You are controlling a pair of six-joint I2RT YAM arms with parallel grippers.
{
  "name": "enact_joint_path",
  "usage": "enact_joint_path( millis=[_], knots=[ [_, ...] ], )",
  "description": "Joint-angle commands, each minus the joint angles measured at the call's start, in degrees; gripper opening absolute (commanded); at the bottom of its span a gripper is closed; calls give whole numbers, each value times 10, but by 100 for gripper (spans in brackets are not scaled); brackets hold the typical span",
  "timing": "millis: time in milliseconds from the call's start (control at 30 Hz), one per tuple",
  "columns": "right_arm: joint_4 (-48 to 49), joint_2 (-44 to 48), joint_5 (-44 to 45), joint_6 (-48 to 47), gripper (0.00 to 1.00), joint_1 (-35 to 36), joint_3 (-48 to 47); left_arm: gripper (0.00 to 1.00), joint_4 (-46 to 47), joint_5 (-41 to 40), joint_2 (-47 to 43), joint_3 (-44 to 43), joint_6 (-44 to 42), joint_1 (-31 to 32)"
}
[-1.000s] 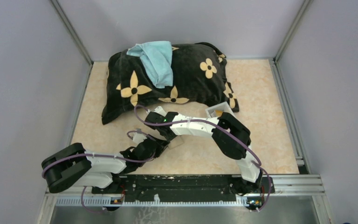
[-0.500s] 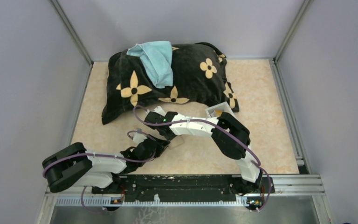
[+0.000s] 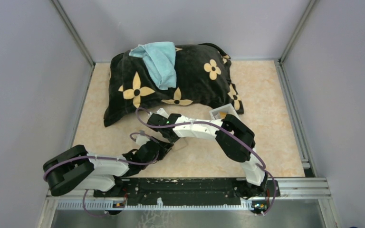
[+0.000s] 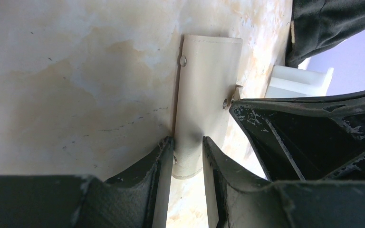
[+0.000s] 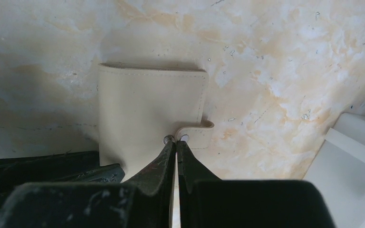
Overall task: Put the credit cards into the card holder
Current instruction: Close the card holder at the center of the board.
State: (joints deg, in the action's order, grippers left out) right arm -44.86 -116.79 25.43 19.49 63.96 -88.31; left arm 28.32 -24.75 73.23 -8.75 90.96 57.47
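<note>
the card holder (image 5: pixel 149 114), a pale tan bifold, sits on the marbled surface (image 5: pixel 275 57) between my two hands, in front of the flowered pillow (image 3: pixel 190 78). it is folded shut, and no card shows in it. my left hand (image 4: pixel 187 156) is closed on the holder's near end, one finger pressed to each side. my right hand (image 5: pixel 176 142) is closed to a thin slit around the snap tab (image 5: pixel 200 133), apparently pinching it.

as i judge it, the task is at its opening step: the holder is unsnapped but must be spread before any card goes in. the credit cards are all left to load. a white tray (image 3: pixel 221 114) stands just beyond my right arm with a gold-yellow patch inside, perhaps a card, too small to tell.

from the left wrist view, the holder's long axis runs straight away from my left hand. from the right wrist view, the tab wraps its right edge, so the fold faces left. whether it lies flat or tipped, i cannot tell.
</note>
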Motion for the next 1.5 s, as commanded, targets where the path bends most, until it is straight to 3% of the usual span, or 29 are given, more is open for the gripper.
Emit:
enact_joint_path(
  millis=[0, 1467],
  knots=[
    [17, 9, 2, -10, 4, -2, -27, 38, -81, 17, 19, 18, -30, -5],
    [27, 29, -37, -2, 6, -7, 11, 38, -68, 23, 41, 10, -39, -13]
  ],
)
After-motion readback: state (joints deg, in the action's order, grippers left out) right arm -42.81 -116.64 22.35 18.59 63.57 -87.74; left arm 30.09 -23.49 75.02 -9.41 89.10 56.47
